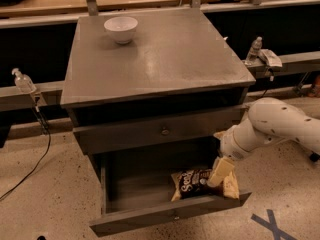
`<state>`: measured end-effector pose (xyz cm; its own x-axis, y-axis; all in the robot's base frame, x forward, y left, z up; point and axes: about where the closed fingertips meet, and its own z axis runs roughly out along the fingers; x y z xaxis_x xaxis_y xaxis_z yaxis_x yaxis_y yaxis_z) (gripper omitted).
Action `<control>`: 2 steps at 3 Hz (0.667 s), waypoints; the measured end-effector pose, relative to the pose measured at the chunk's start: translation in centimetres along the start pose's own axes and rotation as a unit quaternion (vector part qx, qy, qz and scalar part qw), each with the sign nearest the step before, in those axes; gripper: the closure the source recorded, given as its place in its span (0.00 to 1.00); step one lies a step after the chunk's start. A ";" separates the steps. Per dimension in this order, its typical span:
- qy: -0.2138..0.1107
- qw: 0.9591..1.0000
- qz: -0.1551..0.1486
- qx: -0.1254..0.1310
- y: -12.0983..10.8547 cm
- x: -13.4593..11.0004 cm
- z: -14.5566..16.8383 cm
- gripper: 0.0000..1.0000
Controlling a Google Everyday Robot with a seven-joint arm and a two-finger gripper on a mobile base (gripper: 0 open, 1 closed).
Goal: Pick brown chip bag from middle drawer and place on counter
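Note:
The brown chip bag point(196, 182) lies flat at the right end of the open middle drawer point(165, 214), white lettering up, cream end toward the right. My gripper point(221, 172) hangs from the white arm point(272, 126) on the right, its cream fingers pointing down onto the right part of the bag and covering it there. The counter point(165, 59) is the grey cabinet top above.
A white bowl point(121, 29) stands at the counter's back left. The knobbed drawer point(160, 132) above is closed. Bottles stand on the side ledges at left point(22, 80) and right point(254, 49). Blue tape point(272, 225) marks the floor at right.

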<state>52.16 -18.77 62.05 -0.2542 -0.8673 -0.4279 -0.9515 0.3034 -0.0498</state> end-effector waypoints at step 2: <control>0.088 0.995 0.001 -0.046 0.3 5.4 9.3 0.00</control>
<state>52.08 -19.71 51.32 -0.2754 -0.9245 -0.2637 -0.9605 0.2757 0.0365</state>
